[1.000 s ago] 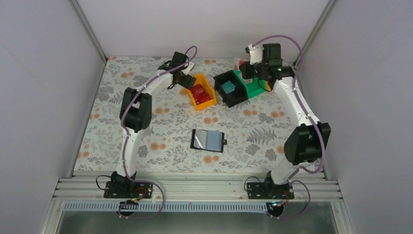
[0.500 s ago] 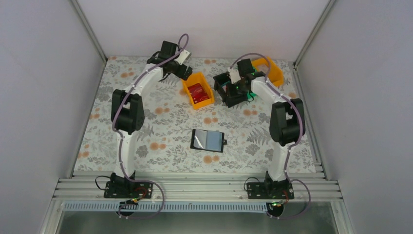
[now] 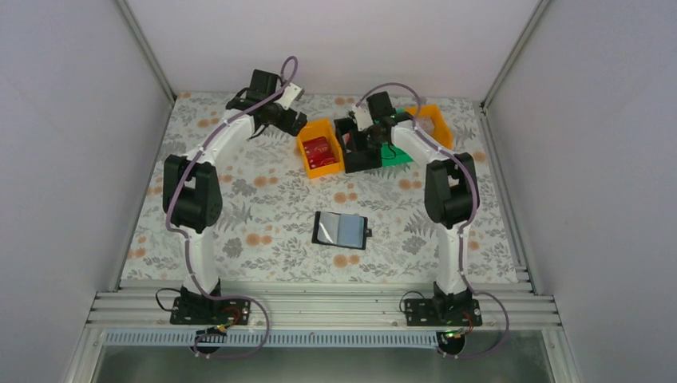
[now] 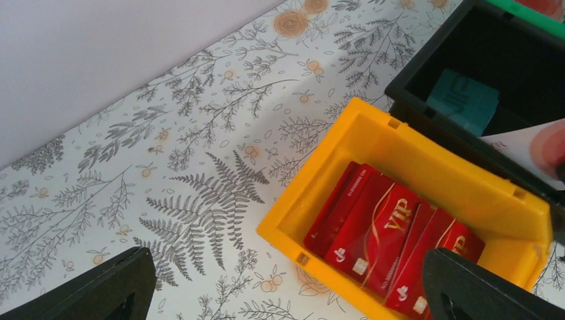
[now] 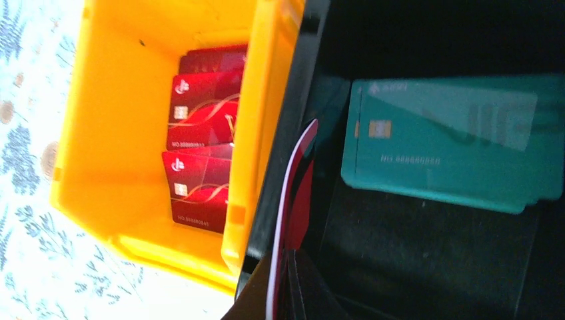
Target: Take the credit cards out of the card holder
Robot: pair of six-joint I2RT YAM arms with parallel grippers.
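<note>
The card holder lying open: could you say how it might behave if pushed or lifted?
The card holder lies open and flat, so it would probably slide, not tip. Its left face glares, suggesting a slick surface. Lifted by one half, it may fold shut.

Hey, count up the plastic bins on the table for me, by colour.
Orange bins: 2 (second one further right)
Black bin: 1
Green bin: 1
Total: 4
</note>
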